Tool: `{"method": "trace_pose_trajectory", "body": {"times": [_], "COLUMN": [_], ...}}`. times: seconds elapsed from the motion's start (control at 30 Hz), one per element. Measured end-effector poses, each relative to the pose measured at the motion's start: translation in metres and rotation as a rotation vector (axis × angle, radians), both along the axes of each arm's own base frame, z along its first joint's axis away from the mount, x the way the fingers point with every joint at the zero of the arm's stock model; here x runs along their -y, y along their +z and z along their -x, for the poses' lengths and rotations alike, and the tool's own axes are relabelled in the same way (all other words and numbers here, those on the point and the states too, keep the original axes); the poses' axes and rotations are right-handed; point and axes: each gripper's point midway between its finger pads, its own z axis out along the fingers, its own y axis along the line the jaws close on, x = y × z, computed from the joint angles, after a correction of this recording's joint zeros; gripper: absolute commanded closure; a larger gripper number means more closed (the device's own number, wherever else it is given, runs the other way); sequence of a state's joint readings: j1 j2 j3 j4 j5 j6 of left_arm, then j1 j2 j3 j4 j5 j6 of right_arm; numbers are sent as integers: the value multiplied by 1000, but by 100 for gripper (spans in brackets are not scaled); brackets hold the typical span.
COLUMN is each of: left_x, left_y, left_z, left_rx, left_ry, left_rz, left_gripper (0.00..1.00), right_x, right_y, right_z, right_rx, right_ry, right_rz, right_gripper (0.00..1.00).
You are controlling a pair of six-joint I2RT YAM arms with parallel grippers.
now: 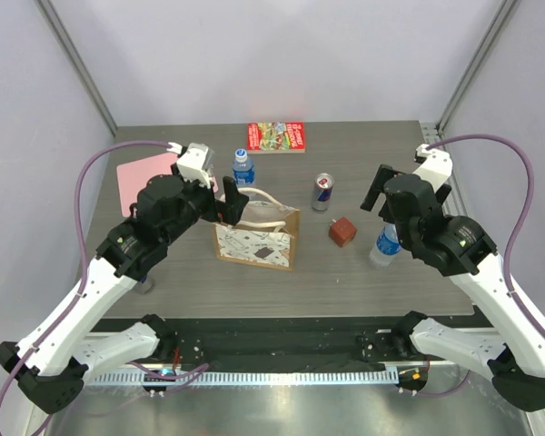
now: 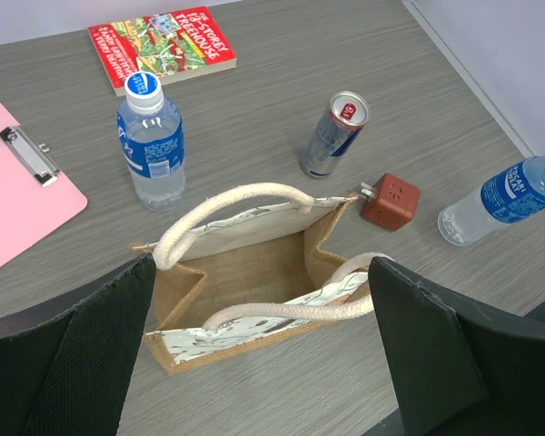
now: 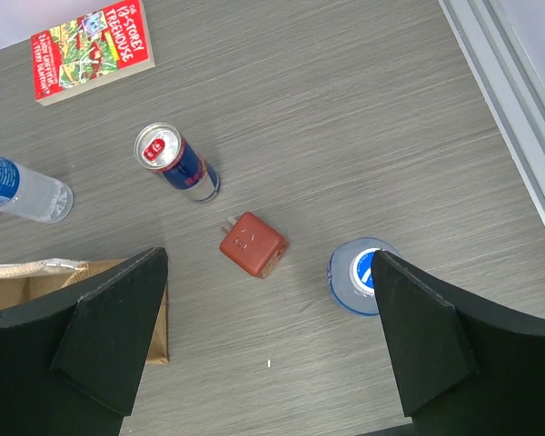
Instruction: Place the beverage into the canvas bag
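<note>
Over the table now: the canvas bag stands upright near the middle, mouth open to the ceiling, its two white rope handles arching over the top. The left wrist view looks straight down into it, brown lining on show.

The left gripper hangs just above the bag's left end. Its fingers are spread wide with nothing between them but the bag below. Whether a fingertip grazes the near handle, I cannot tell.

Three drinks are out on the table, all standing. The can sits behind the bag's right corner, tab up. The back bottle, with a blue label and a blue-and-white cap, stands behind the bag's left end, just in front of the book. The right-hand bottle stands well to the right of the bag, beside a small red-brown plug cube that lies between bag and bottle.

The right gripper is up in the air to the right of the can, above the right-hand bottle. Its jaws are parted wide and carry nothing. Its wrist camera looks down on the bottle's cap and the cube, framed between the two black fingers.

A pink clipboard lies flat at the far left, half under the left arm.
</note>
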State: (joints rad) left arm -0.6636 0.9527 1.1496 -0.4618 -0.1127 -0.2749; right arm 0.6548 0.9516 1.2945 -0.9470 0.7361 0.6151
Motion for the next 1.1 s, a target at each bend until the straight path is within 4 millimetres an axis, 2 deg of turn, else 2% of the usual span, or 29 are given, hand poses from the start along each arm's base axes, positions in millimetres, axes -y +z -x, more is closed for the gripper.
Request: {"method": "trace_pose_trajectory", "body": {"times": [0.17, 0.3, 0.47, 0.63, 0.73, 1.1], "left_x": [-1, -4, -10, -12, -13, -19], "left_y": [0, 1, 7, 11, 11, 17], "left_z": [-1, -2, -1, 1, 1, 2], "left_rx": [1, 6, 25, 37, 38, 64], "left_ry": [6, 24, 43, 50, 52, 69], "left_rz": [-1, -4, 2, 9, 8, 6], "left_gripper": [0, 0, 0, 0, 1, 0], "right_x": [5, 10, 30, 46, 46, 53], "right_y": [-2, -3, -13, -39, -65, -131], "right_z": [2, 2, 6, -1, -7, 1], "right_rx": [-3, 5, 2, -99, -179, -336], "right_ry": [-34, -73, -178, -290, -313, -325], "right_rz": [-6, -11, 25, 81, 107, 45], "right_gripper": [0, 5, 7, 9, 9, 16]}}
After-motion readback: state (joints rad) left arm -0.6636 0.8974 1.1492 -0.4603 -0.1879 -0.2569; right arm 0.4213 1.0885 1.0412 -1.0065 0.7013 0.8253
